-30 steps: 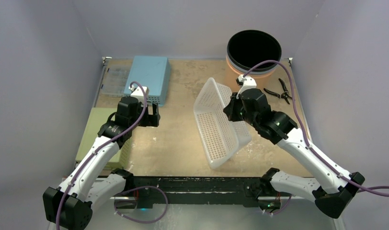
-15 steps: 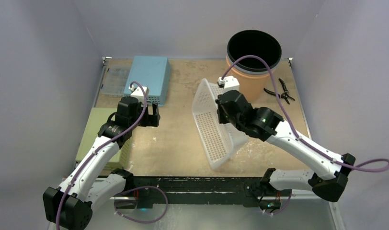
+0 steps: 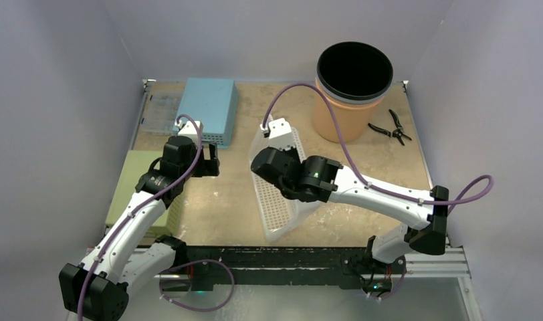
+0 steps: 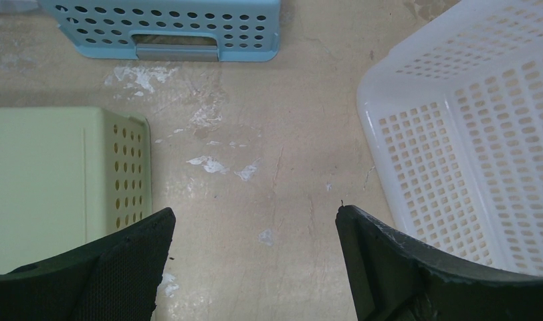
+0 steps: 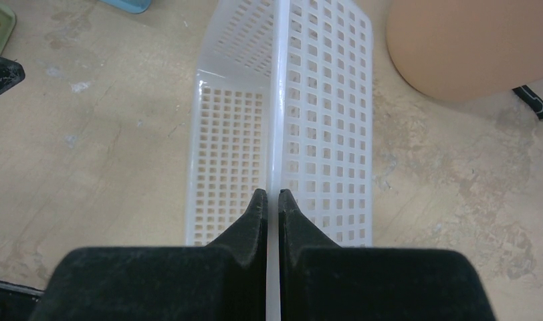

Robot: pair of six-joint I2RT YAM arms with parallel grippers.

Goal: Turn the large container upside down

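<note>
Right gripper (image 5: 272, 195) pinches the wall of the white basket (image 5: 322, 100) — it's tipped on edge at the middle of the worktop (image 3: 222, 207). Left gripper (image 4: 255, 214) hangs wide, empty. That thin pinch could slip — the basket may flop down open-side up.

white basket (image 3: 277, 212) on edge, right tool (image 3: 259, 167) at its rim, left tool (image 3: 212, 161) apart

— Where does the overhead view sit?
— High above and behind the near edge of the scuffed tan table (image 3: 235, 200), looking down and forward across all of it.
— And the wrist views?
— Both close, pointing down. Left's covers mid-table toward the left edge; right's runs along the white perforated plastic basket (image 5: 322, 120). All three share that basket.
</note>
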